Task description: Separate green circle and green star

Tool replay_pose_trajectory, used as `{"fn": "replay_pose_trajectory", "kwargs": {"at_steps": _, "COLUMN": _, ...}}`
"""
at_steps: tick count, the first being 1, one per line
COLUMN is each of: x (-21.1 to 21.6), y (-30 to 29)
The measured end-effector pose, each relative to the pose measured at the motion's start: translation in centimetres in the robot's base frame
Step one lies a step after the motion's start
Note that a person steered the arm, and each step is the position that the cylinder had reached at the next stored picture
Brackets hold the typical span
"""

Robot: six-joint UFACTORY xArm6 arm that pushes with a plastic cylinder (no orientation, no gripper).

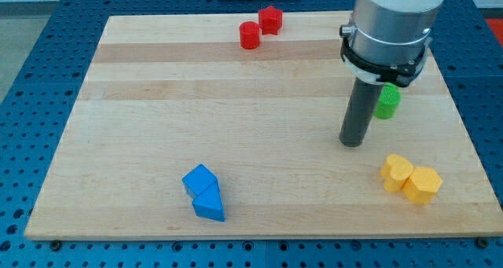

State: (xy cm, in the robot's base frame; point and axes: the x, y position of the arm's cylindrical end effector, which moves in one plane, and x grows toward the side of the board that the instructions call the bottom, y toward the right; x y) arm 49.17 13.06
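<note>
Camera view: a wooden surface (236, 126). My tip (351, 142), the end effector, is a plain rod with no jaws. A green block (387, 101), shape unclear, sits just right of it, partly hidden. Yellow blocks (410, 178) lie below-right, blue blocks (205, 192) far below-left, red blocks (260, 27) above-left.

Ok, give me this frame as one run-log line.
my tip: left of, just below green block, gap unclear | green block: partly hidden, shape unclear | second green block: unseen | separation: unconfirmed
</note>
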Motion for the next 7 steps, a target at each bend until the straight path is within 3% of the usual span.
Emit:
{"fn": "replay_pose_trajectory", "kwargs": {"at_steps": 2, "x": -0.2, "y": 9.4}}
{"fn": "replay_pose_trajectory", "kwargs": {"at_steps": 3, "x": -4.0, "y": 14.5}}
{"fn": "replay_pose_trajectory", "kwargs": {"at_steps": 7, "x": -7.2, "y": 12.4}}
